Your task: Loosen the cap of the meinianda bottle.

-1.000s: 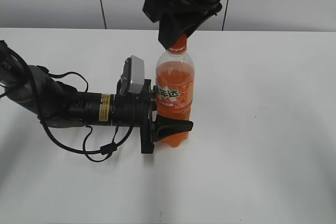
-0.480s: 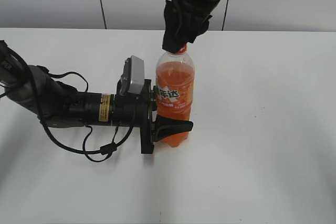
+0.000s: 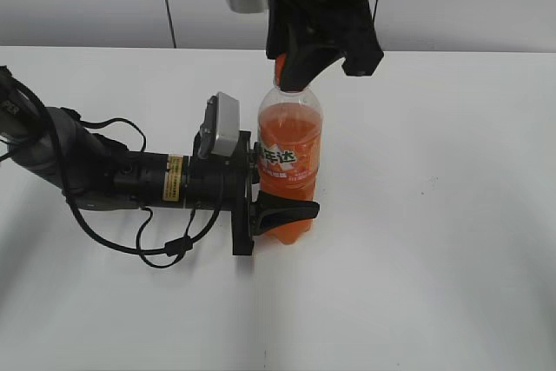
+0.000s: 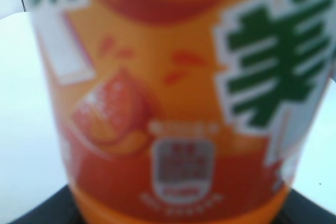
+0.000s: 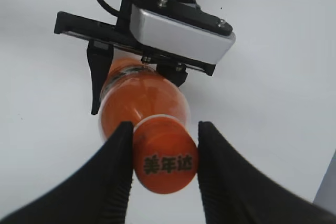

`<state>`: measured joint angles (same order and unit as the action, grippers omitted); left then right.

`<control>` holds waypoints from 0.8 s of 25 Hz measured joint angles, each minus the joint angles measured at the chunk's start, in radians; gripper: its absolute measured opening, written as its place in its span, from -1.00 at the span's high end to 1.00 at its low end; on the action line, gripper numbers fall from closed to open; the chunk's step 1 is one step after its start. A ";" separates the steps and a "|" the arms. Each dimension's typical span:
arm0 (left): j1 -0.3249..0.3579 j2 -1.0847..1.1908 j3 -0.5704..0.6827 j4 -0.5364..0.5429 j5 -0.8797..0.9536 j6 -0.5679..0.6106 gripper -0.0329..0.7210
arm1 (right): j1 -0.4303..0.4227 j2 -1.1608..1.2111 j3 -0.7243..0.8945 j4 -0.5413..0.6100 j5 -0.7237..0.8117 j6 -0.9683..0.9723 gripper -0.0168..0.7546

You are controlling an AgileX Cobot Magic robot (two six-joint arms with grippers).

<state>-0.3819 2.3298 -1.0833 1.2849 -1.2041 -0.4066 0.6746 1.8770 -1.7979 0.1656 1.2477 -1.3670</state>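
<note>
Orange cap [image 5: 165,162] clamped between right end effector [image 5: 164,167] pads, top-down at 12 o'clock; bottle [image 3: 289,162] axis vertical. Left end effector [image 3: 280,211] clamps bottle base from 9 o'clock.

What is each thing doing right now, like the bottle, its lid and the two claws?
Tall clear plastic soda bottle with orange drink: upright on the white table, nearly full.
Small round orange ribbed screw cap: on the bottle, pinched between two black fingers.
Right claw: above the bottle, shut on the cap.
Left claw: lying sideways, clamped around the bottle's lower body.
</note>
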 joint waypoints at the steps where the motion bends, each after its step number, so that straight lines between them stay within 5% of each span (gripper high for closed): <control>1: 0.000 0.000 0.000 0.000 0.000 0.000 -0.13 | 0.000 0.000 0.000 0.000 0.000 -0.032 0.25; 16: 0.000 0.000 0.000 0.000 0.000 0.000 -0.13 | 0.000 0.000 0.000 -0.001 0.001 -0.068 0.25; 20: 0.000 0.000 0.000 0.003 0.000 -0.001 -0.13 | 0.000 0.000 0.000 -0.008 -0.017 -0.007 -0.18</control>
<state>-0.3819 2.3298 -1.0833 1.2883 -1.2041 -0.4076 0.6746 1.8770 -1.7979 0.1579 1.2305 -1.3744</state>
